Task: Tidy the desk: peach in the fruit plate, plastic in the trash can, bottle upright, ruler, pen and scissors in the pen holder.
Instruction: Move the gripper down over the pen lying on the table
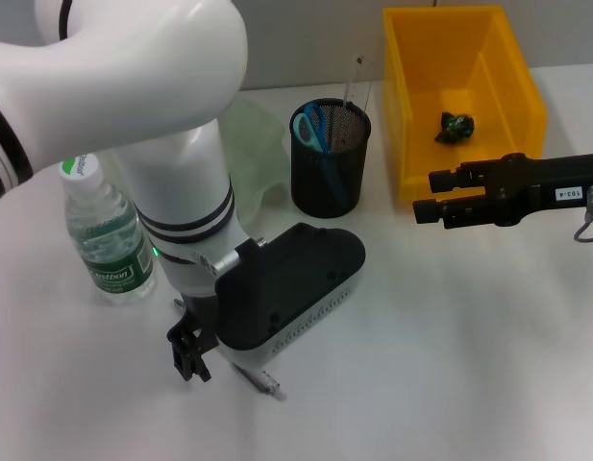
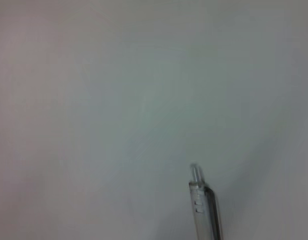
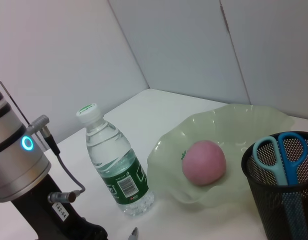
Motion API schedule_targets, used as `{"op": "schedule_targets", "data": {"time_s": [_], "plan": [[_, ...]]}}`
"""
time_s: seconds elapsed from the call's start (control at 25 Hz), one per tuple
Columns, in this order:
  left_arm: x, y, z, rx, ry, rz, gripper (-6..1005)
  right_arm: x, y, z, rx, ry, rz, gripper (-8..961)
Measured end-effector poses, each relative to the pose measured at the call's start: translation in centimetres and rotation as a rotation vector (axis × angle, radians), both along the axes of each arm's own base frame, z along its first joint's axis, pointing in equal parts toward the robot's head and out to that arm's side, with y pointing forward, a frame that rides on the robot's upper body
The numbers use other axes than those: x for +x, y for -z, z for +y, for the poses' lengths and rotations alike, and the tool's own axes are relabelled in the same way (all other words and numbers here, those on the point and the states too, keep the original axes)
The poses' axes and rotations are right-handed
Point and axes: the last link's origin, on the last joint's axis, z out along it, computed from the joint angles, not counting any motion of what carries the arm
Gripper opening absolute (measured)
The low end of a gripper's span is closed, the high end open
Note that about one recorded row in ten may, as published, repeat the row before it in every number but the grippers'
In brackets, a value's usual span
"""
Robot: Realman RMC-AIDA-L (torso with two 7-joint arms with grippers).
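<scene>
Step in hand, by my read: the pen (image 2: 205, 210), last item loose on the desk (image 1: 450, 365). Left claw (image 1: 188, 353) low over it; pen tip pokes out just beside the claw's casing. Jaw gap: can't tell. Next: close on pen, lift, carry to holder (image 1: 330, 158) beyond the claw.

Right claw (image 1: 432, 194) hovers by the bin (image 1: 411, 115), fingers widely parted, empty.

Count: 1 scissors (image 1: 310, 127) in holder, 1 peach (image 3: 203, 162) in plate (image 3: 243, 117), 1 bottle (image 1: 106, 230) upright, 1 scrap (image 1: 457, 127) in bin.

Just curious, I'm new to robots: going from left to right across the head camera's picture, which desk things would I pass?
Bottle → left pincer → pen holder with scissors → right pincer → trash can.
</scene>
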Motion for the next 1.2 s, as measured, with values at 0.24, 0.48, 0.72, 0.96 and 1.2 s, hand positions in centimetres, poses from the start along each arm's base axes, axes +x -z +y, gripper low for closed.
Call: {"op": "schedule_targets", "data": {"time_s": [0.24, 0.48, 0.72, 0.96, 1.2], "plan": [[-0.4, 0.2, 0.1, 0.004, 0.002, 0.002, 702, -0.1, 0.2, 0.0, -0.007, -0.006, -0.005, 750], [-0.8, 0.3, 0.1, 0.003, 0.001, 0.015, 646, -0.2, 0.3, 0.1, -0.009, -0.006, -0.004, 750], [-1.2, 0.7, 0.4, 0.019, 0.009, 0.012, 568, -0.3, 0.4, 0.1, -0.009, -0.006, -0.004, 751], [-1.3, 0.7, 0.5, 0.022, 0.015, 0.022, 543, -0.4, 0.4, 0.2, -0.010, -0.008, -0.004, 751], [-1.2, 0.7, 0.5, 0.027, 0.018, 0.022, 473, -0.4, 0.4, 0.2, -0.010, -0.009, -0.004, 751]]}}
